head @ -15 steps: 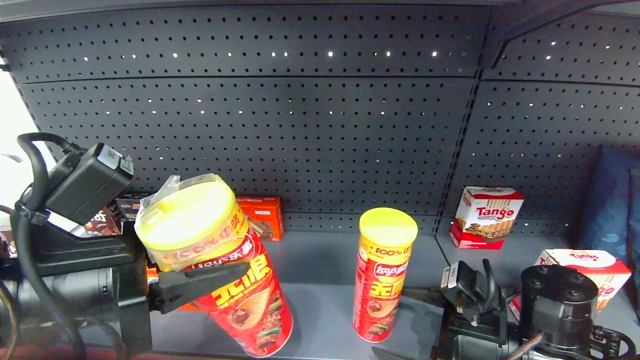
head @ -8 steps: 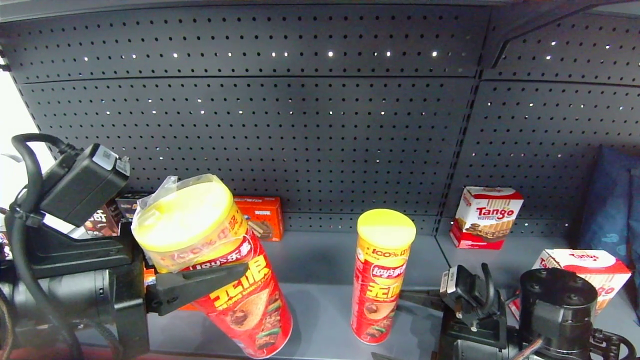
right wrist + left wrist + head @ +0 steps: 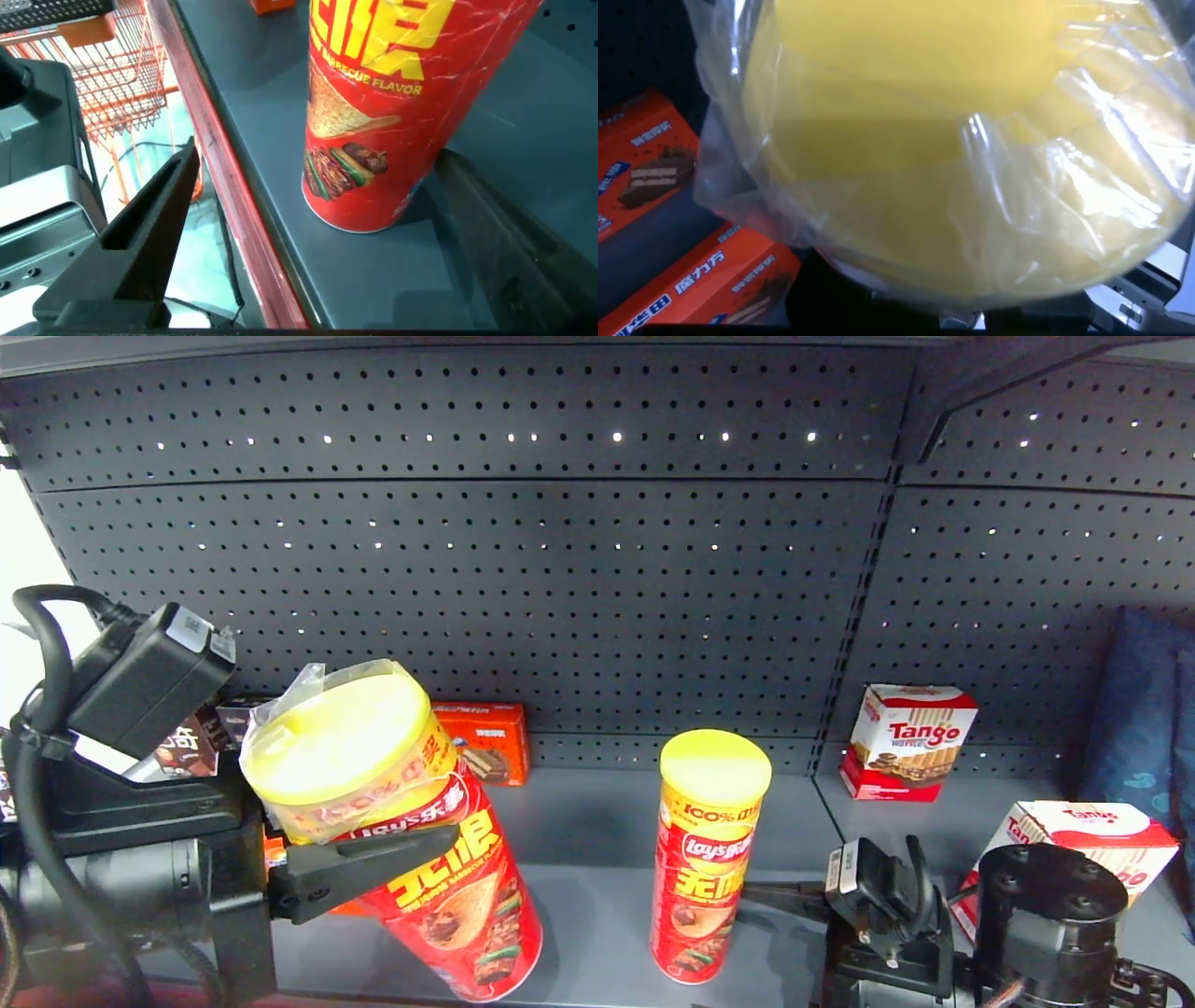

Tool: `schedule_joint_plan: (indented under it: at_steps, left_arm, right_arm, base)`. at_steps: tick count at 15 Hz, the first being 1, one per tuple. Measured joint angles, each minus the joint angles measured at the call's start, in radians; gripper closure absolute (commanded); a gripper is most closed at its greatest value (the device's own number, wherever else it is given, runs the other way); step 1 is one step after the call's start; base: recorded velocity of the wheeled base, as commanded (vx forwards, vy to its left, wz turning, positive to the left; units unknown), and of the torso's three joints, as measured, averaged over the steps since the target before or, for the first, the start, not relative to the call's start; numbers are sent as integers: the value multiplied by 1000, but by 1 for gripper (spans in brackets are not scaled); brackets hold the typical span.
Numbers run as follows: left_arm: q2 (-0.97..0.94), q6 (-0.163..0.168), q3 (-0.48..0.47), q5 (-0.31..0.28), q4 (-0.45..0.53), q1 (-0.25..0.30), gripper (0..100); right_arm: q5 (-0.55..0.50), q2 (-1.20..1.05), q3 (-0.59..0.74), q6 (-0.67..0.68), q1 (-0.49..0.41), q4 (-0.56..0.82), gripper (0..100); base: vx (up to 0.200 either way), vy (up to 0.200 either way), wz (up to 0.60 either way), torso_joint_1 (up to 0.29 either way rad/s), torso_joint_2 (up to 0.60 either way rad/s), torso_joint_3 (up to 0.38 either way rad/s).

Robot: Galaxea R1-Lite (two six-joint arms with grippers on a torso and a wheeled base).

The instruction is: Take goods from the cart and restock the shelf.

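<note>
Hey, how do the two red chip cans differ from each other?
The left can leans, gripped by the left claw; the middle can stands ungripped on the shelf. The left can's lid wears loose clear plastic; the middle can's lid is bare. Both are red with yellow lids.

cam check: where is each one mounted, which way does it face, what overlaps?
Right wrist view: on the right wrist, facing the base of the upright chip can on the shelf; the right gripper shows open jaws flanking it; wire cart beyond the edge.
Left wrist view: on the left wrist, facing the tilted chip can lid-on; orange boxes beside it.
Head view: on the head, facing forward and down; left gripper clamps the tilted chip can, right gripper by the upright one.
Shared: head and each wrist view show that arm's can.
</note>
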Motion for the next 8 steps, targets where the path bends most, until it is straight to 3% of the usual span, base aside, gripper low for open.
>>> schedule_joint_plan:
  at_steps: [8]
  left_arm:
    - [-11,0,6,1,0,0,100]
  right_arm:
    - [0,-26,34,6,21,-6,0]
  base:
    - [0,0,0,0,0,0]
